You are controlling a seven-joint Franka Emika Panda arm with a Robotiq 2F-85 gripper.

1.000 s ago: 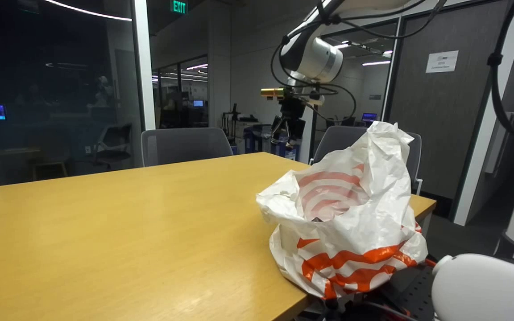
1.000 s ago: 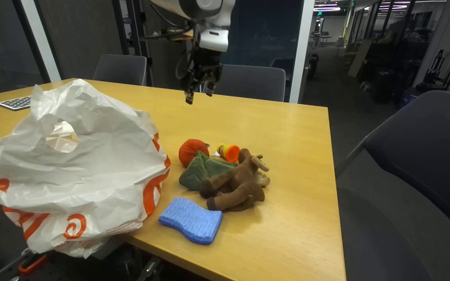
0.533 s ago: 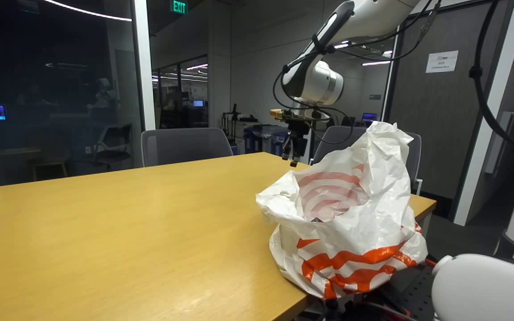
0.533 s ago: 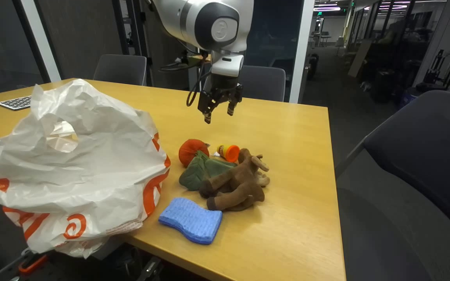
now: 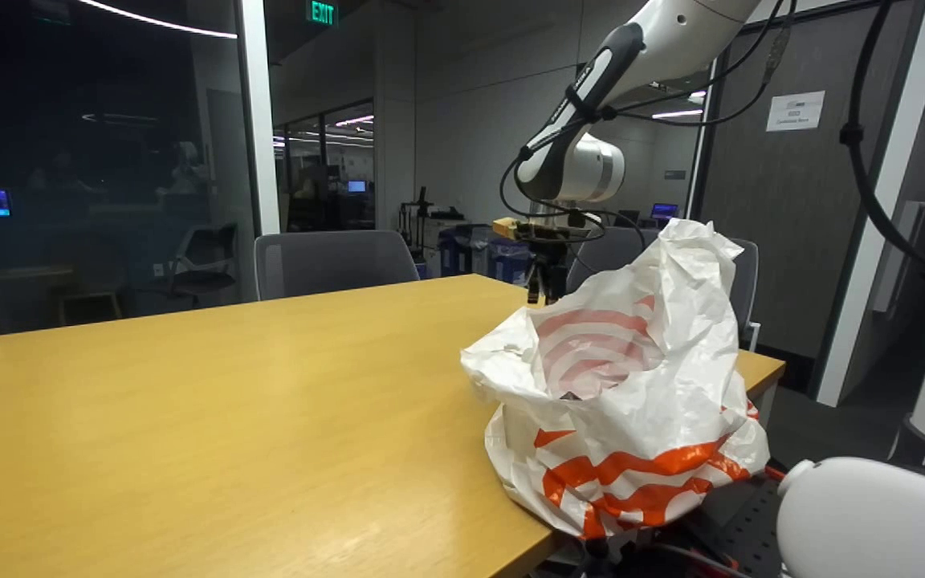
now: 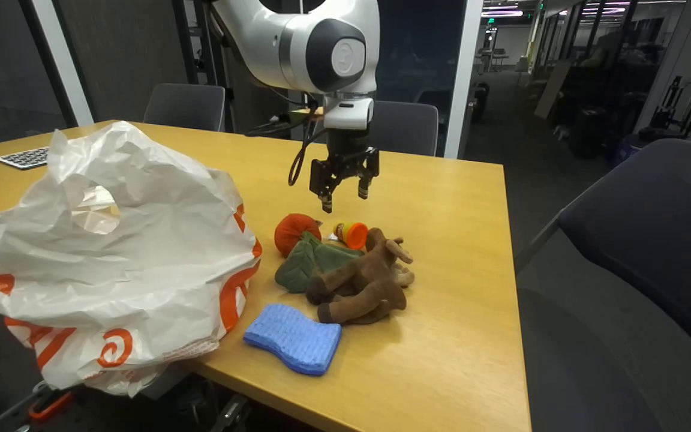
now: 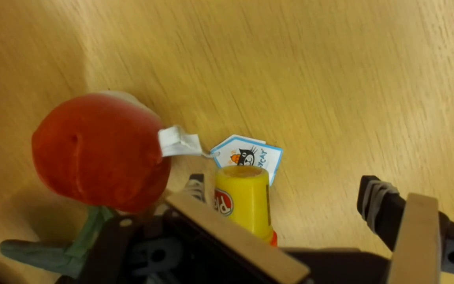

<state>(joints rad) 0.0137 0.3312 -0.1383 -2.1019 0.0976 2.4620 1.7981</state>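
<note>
Dim light; sheen on table [image 5: 270,433]

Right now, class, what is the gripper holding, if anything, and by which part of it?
Nothing is held: the gripper hangs open above the table, apart from the yellow tub.

A yellow Play-Doh tub [image 7: 246,197] lay on its side on the worktop [image 6: 453,252], its orange lid [image 6: 356,236] on. Just beside it sat a red plush vegetable [image 7: 105,154] with green leaves [image 6: 315,264]; its cat-printed tag [image 7: 250,156] lay by the tub's base [image 7: 242,171], partly hidden in the wrist view.
</note>
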